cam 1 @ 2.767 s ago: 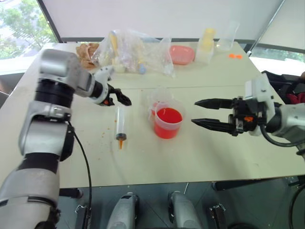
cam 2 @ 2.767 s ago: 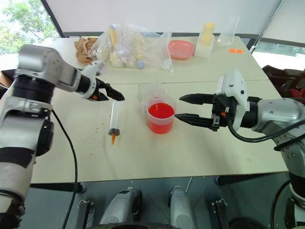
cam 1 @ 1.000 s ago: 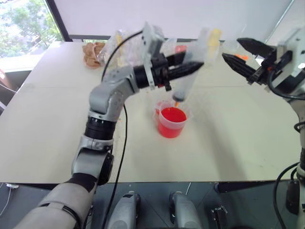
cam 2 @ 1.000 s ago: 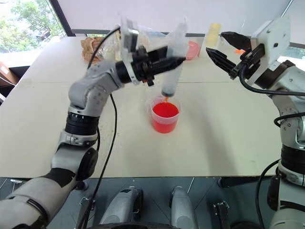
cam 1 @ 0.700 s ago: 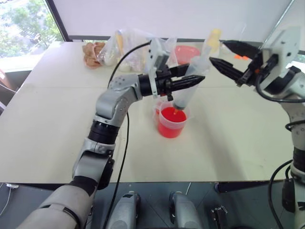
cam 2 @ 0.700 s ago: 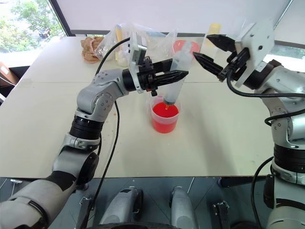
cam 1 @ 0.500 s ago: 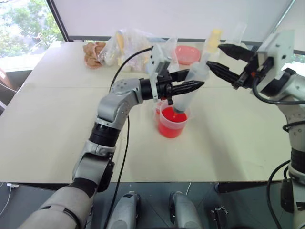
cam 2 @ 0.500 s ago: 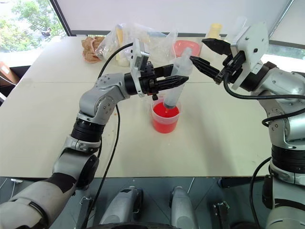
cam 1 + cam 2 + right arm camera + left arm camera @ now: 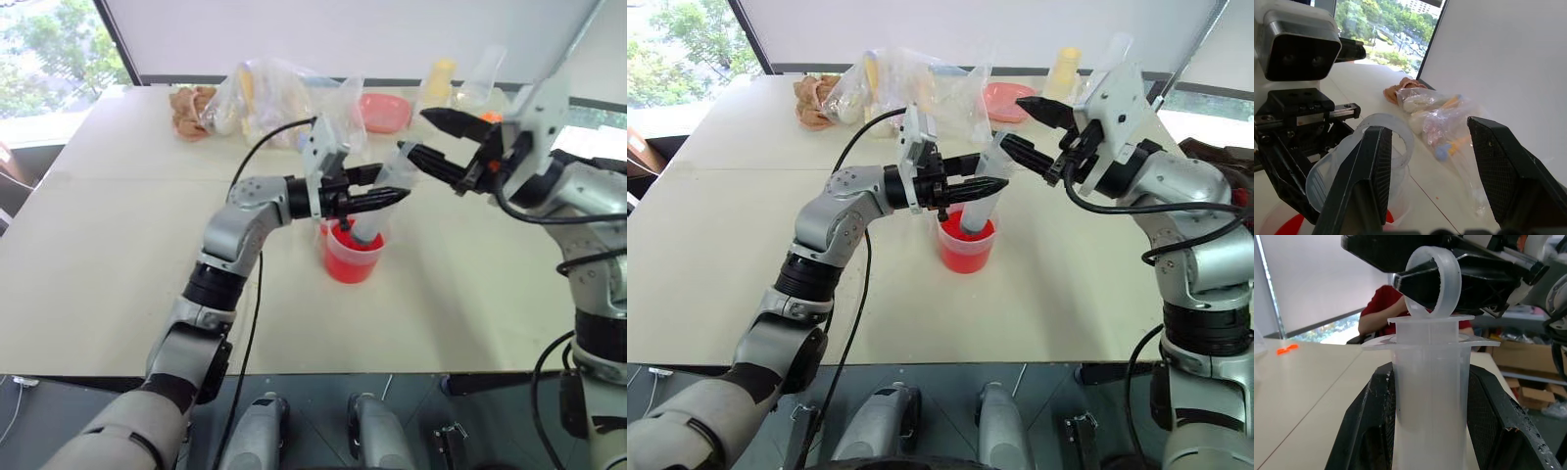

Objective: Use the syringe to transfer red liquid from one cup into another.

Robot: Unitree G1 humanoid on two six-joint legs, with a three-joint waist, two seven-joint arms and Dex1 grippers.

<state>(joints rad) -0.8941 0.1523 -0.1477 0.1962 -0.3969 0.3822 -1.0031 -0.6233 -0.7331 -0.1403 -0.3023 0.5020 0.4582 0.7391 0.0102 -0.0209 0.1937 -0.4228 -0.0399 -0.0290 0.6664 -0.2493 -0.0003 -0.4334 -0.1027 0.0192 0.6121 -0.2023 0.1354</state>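
Left to right: my left gripper [image 9: 988, 184], clamped on the syringe [image 9: 982, 192], has lowered its tip into the red liquid [image 9: 967, 235] of the wide cup [image 9: 966, 248]. My right gripper [image 9: 423, 137], jaws spread wide, has closed in on the plunger ring [image 9: 1432, 282]: drawing can likely begin. The orange tip is submerged and the smaller cup hard to make out.

A pale table [image 9: 118, 255] carries a cup [image 9: 350, 257], plastic bags [image 9: 279, 98], pink dish [image 9: 384, 111].
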